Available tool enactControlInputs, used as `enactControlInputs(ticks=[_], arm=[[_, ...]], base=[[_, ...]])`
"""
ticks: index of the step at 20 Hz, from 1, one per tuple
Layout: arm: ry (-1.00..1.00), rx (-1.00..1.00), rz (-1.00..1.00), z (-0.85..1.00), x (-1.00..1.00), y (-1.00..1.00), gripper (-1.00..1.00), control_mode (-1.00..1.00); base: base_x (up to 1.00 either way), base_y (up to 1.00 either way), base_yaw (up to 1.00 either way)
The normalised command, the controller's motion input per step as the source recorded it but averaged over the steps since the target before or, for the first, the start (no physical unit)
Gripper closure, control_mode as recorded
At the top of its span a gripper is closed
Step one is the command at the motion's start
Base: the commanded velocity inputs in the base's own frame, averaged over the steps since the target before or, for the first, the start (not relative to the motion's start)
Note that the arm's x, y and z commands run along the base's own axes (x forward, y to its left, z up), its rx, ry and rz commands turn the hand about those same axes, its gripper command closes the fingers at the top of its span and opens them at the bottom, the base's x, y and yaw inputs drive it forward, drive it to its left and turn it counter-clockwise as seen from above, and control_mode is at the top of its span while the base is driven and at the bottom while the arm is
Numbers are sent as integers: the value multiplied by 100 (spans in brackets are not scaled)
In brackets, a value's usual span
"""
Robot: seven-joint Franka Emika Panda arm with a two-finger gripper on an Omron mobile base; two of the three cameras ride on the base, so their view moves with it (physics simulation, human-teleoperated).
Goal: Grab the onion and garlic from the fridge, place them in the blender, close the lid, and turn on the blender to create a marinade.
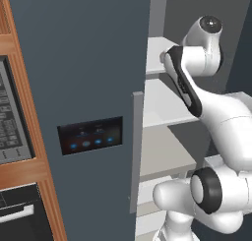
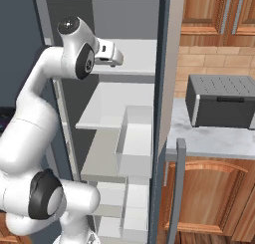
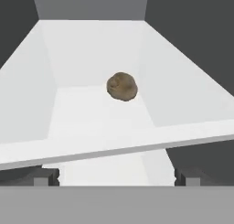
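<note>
Gripper (image 3: 117, 176) fingertips (image 3: 45, 176) sit far apart at the bottom corners of the hand view, wide open with nothing between them. Ahead of them lies a smooth, matte, pale grey shelf (image 3: 91, 122) with sloping side walls and a straight front lip, and on it rests a small lumpy brown ball (image 3: 122, 86), rough and mottled, well clear of the fingers. Whether that ball is the garlic or the onion I cannot tell; its colour is dull brown rather than reddish.

From the left base view, the fridge (image 1: 78, 63) shows a flat dark slate-grey door with a glossy black touch panel (image 1: 90, 135) carrying blue lights, and a slim grey vertical handle (image 1: 136, 151) at its edge. A wood frame (image 1: 30, 122) with a warm grain borders it on the left.

In the right base view the white, glossy arm (image 2: 35, 123) with dark joints rises, bends at the elbow and reaches level into an upper fridge shelf (image 2: 132, 59). A dark grey boxy toaster-like appliance (image 2: 221, 101) stands on the pale counter (image 2: 209, 141) to the right
</note>
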Motion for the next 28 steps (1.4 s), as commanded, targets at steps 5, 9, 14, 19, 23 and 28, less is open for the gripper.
enactControlInputs(ticks=[5, 9, 14, 19, 23, 28], arm=[[5, 0, 0, -7, 60, -7, -100, -100], [4, 0, 1, -7, 55, -8, -100, -100], [4, 0, 1, -12, 44, -4, -100, -100], [4, 0, 0, -15, 39, -2, -100, -100], [5, 0, 0, -13, 44, -2, -100, -100], [6, 0, 0, -17, 43, -2, -100, -100]], base=[[0, 0, 0], [0, 0, 0], [0, 0, 0], [0, 0, 0], [0, 0, 0], [0, 0, 0]])
